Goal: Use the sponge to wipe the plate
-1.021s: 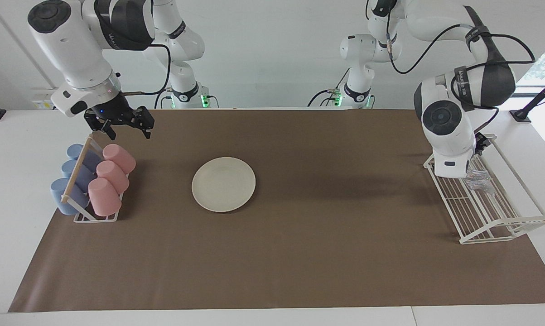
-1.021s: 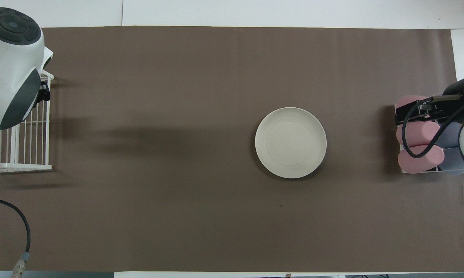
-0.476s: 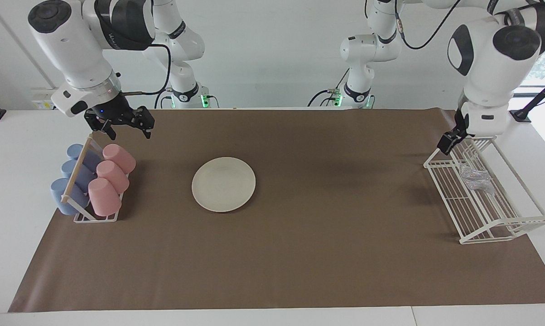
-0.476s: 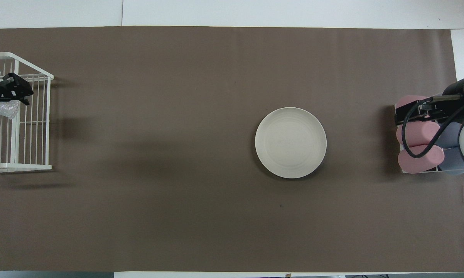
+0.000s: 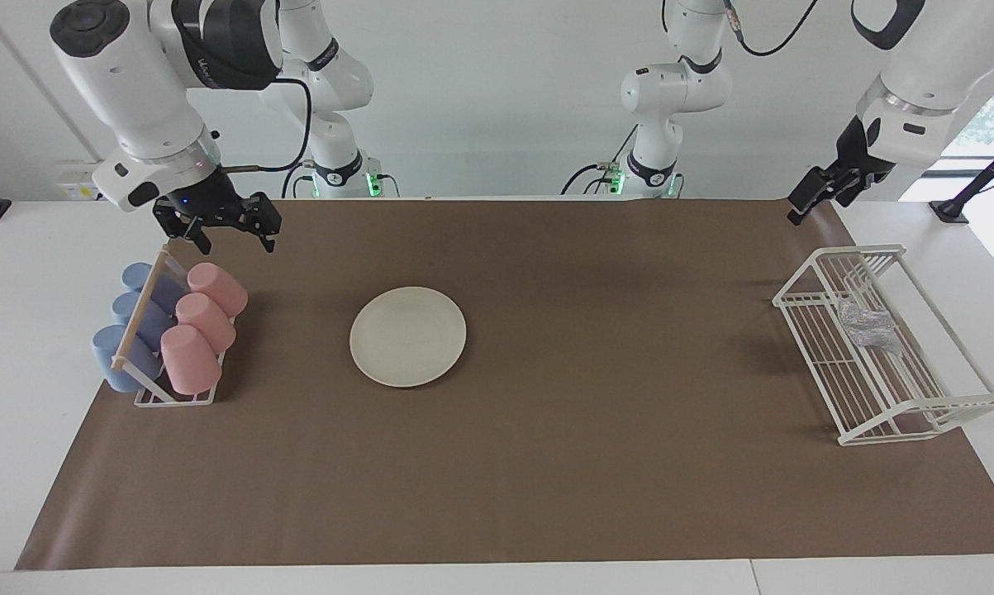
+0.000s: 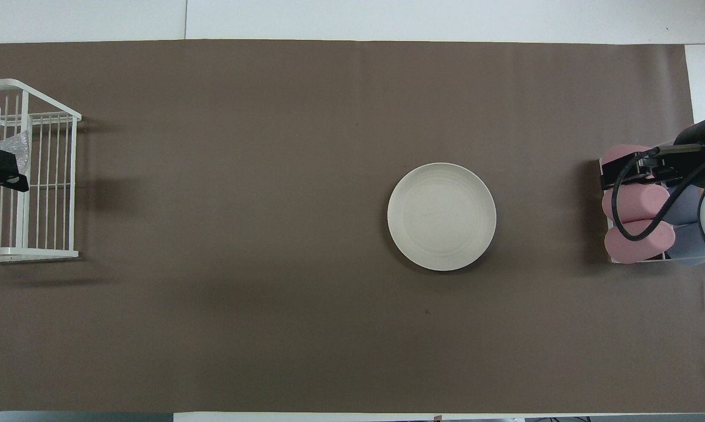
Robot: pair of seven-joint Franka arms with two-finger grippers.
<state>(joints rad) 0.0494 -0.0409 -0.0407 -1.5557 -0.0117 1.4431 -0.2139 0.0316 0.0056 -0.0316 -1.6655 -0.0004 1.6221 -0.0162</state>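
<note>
So, the plate (image 5: 407,336) sits flat on the brown mat (image 5: 546,463), left of centre in the facing view, nothing on it. Sponge (image 5: 868,325) lies inside the white wire rack (image 5: 918,413) at the right edge of that frame, toward the left arm's end of the desk, well apart from the plate. Left claw (image 5: 809,202) hangs in the air at upper right of the facing view, above the mat's corner, clear of the rack, released and holding nothing. Right claw (image 5: 230,231) hovers at upper left, over the top end of the cup rack (image 5: 174,397), fingers spread, empty. Pink cups (image 5: 203,326) and blue cups (image 5: 129,335) lie stacked in that rack. In the overhead view the plate is right of centre and the sponge shows at the left edge, partly under the left claw.
</note>
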